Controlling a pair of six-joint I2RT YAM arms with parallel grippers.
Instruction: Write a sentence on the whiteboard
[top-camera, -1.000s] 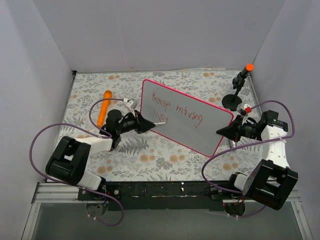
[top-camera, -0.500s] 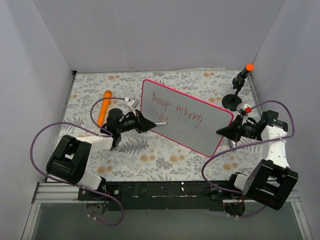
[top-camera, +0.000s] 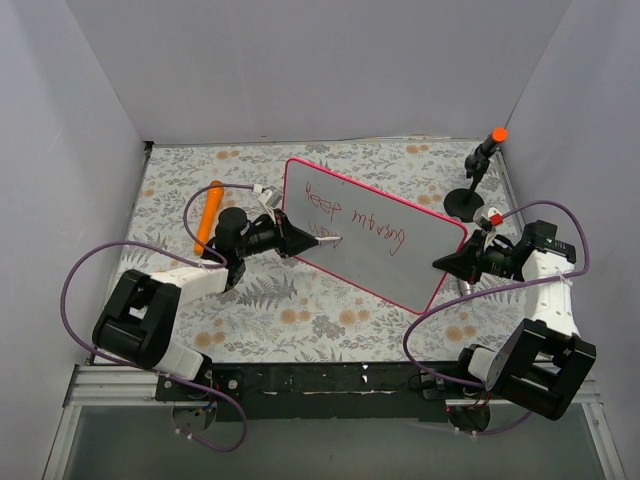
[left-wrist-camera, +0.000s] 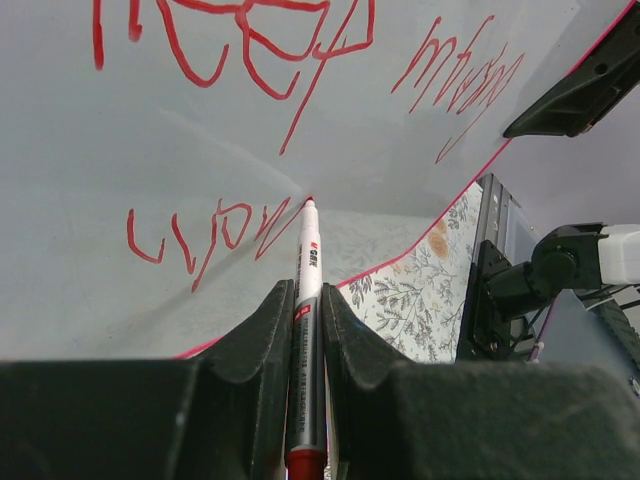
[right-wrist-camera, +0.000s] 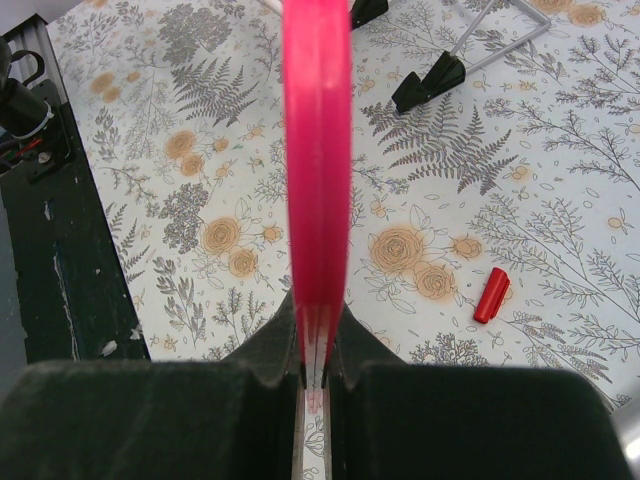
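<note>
On whiteboard (left-wrist-camera: 200, 150), lower line — left hand (left-wrist-camera: 305, 290) pinching red marker (left-wrist-camera: 308, 245), tip touching surface, second line of sentence (left-wrist-camera: 305, 100) underway. Right hand (right-wrist-camera: 318, 345) clamps pink frame (right-wrist-camera: 318, 150), whiteboard propped tilted on tabletop (top-camera: 300, 310). Next — continue stroke, light steady pressure.

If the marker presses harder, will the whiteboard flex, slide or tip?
Probably stiff: the whiteboard shows a straight edge in the right wrist view. Likely light, since the right gripper pinches only its thin frame. Unclamped, it might tip on its small black feet.
</note>
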